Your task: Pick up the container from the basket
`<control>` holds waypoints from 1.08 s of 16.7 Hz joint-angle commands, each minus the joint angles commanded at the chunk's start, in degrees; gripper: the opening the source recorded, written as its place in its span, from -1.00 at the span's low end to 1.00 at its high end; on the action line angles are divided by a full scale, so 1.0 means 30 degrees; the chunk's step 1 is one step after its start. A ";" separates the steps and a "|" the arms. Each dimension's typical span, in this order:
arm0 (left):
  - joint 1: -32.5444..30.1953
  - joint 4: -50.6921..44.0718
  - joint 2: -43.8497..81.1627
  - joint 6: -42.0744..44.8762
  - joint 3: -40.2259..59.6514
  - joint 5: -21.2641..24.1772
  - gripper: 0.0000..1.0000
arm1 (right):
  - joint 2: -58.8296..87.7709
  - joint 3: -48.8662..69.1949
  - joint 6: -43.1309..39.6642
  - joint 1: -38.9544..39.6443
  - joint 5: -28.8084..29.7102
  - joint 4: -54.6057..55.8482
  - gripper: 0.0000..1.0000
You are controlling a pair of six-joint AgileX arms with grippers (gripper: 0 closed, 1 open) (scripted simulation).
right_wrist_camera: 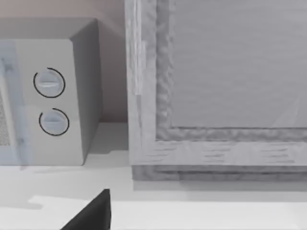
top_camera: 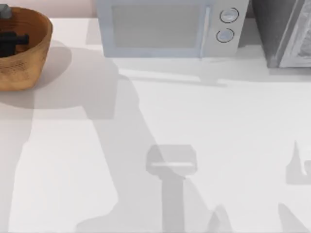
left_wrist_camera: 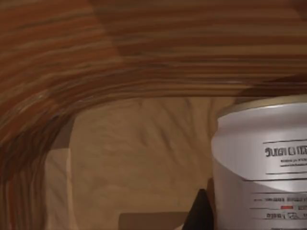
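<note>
My left gripper [top_camera: 10, 41] is reaching down inside the round orange-brown wooden basket [top_camera: 29, 58], where the small silver-white cylindrical container [left_wrist_camera: 261, 167] is standing, finger spread untellable, so closing around it likely comes next.

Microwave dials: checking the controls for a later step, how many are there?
2, both on the microwave's right-hand panel at the table's back: the upper dial directly above the lower dial.
</note>
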 joint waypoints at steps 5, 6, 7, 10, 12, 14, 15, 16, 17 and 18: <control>0.0000 0.0000 0.0000 0.0000 0.0000 0.0000 -1.00 | 0.0000 0.0000 0.0000 0.0000 0.0000 0.0000 1.00; 0.0000 0.0000 0.0000 0.0000 0.0000 0.0000 -1.00 | 0.0000 0.0000 0.0000 0.0000 0.0000 0.0000 1.00; 0.0000 0.0000 0.0000 0.0000 0.0000 0.0000 -1.00 | 0.0000 0.0000 0.0000 0.0000 0.0000 0.0000 1.00; 0.0065 -0.0048 -0.0711 -0.0087 0.0028 -0.0079 -1.00 | 0.0000 0.0000 0.0000 0.0000 0.0000 0.0000 1.00; -0.0098 0.0246 -0.1259 -0.0135 -0.0517 0.0087 -1.00 | 0.0000 0.0000 0.0000 0.0000 0.0000 0.0000 1.00; -0.0444 0.0919 -0.2573 -0.0263 -0.1822 0.0423 -1.00 | 0.0000 0.0000 0.0000 0.0000 0.0000 0.0000 1.00; -0.0666 0.1378 -0.3514 -0.0358 -0.2755 0.0631 -1.00 | 0.0000 0.0000 0.0000 0.0000 0.0000 0.0000 1.00; -0.0910 0.1904 -0.4636 -0.0471 -0.3867 0.0851 -1.00 | 0.0000 0.0000 0.0000 0.0000 0.0000 0.0000 1.00; -0.1169 0.2493 -0.5947 -0.0602 -0.5158 0.1074 -1.00 | 0.0000 0.0000 0.0000 0.0000 0.0000 0.0000 1.00; -0.1435 0.3131 -0.7430 -0.0747 -0.6605 0.1291 -1.00 | 0.0000 0.0000 0.0000 0.0000 0.0000 0.0000 1.00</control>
